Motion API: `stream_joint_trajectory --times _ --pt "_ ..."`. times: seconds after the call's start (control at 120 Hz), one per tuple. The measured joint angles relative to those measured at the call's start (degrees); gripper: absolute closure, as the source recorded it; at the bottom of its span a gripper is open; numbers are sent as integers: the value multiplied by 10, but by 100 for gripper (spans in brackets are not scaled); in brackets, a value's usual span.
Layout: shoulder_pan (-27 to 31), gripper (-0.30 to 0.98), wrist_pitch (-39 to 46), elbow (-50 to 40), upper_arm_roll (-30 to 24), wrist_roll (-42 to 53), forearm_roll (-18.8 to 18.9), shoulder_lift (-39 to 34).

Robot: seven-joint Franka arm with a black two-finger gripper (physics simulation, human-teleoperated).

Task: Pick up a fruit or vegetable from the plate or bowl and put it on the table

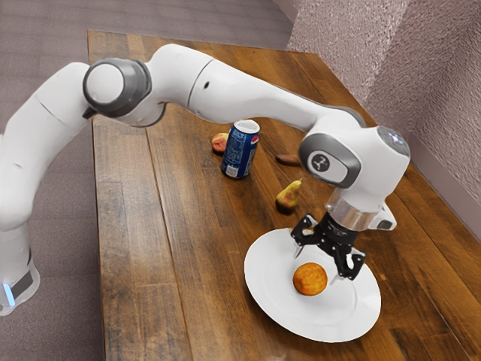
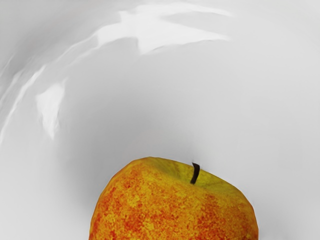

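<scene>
Apple (image 1: 310, 279), orange-red with mottled yellow, sits on the white plate (image 1: 263, 289), inside its rim, and the plate rests on the wooden counter (image 1: 173, 248). My claw (image 1: 316, 265) is released: its two fingers stand wide apart, low over the plate, with nothing gripped between them. The apple is just beneath and near them. In my wrist view the apple shows close up, its short dark stem (image 2: 195, 173) rising from a yellow-green hollow, the red speckling thicker down its side. Pale, glossy plate surface spreads around it, with bright reflections along a curve.

Beyond the plate, on the bare wood, a yellow-green pear (image 1: 288, 196) lies near the rim, darker brown at its fat end. Farther off, a blue soda can (image 1: 240, 150) stands upright, and a reddish, rounded fruit (image 1: 219, 143) lies beside it, partly hidden behind it in the exterior view. Toward that view's right from the can is a brown, elongated thing (image 1: 286, 159), partly covered by my arm (image 1: 248, 94); I cannot tell what it is. Rough, pale walls (image 1: 376, 45) rise beyond the counter at the exterior view's right.
</scene>
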Motion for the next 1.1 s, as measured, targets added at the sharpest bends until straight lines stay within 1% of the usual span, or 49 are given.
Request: stream_joint_trajectory --times 0.125,0.658,0.933,1.025,1.1 --pt "-9 0 0 0 11 3 5 -9" --pt "-14 1 3 1 19 9 16 -28" --pt "-15 9 1 2 20 11 16 -28" --pt "-15 15 1 2 20 11 16 -28" --pt "-15 23 0 2 19 12 16 -28"
